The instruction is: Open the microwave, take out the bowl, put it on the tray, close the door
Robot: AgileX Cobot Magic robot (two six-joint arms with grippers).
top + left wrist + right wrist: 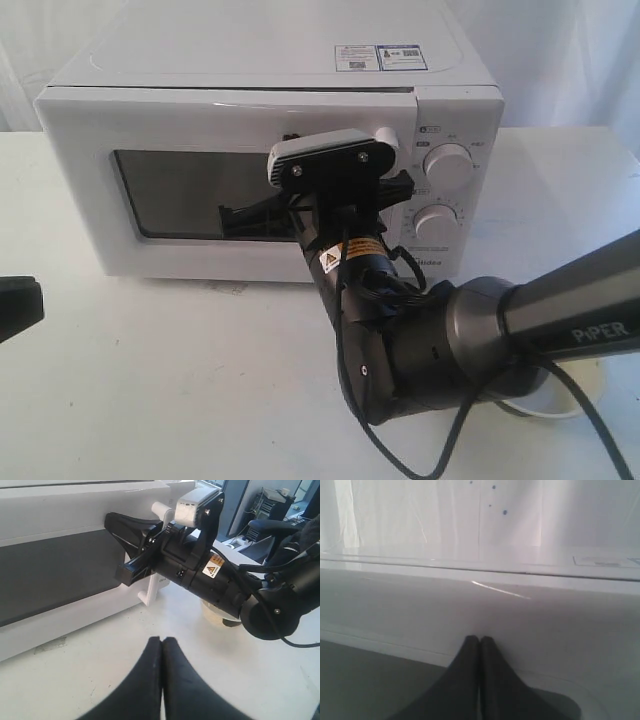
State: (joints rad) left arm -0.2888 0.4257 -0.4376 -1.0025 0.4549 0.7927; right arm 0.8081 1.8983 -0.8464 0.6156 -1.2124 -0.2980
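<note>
The white microwave (250, 60) stands at the back of the table with its door (180, 125) closed. Behind the dark window (170, 190) nothing can be made out. My right arm (350, 250) reaches up to the door at the white bar handle (150, 590). My right gripper (480, 639) is shut and empty, its tips (109, 516) against the door's white frame above the window. My left gripper (161, 640) is shut on nothing, high over the table (100, 670) in front of the microwave, seen at the exterior view's left edge (15, 305).
Two round dials (448, 160) sit on the panel to the right of the door. A white round tray (550, 405) lies on the table at the front right, mostly covered by my right arm. A cable (400, 455) hangs from that arm.
</note>
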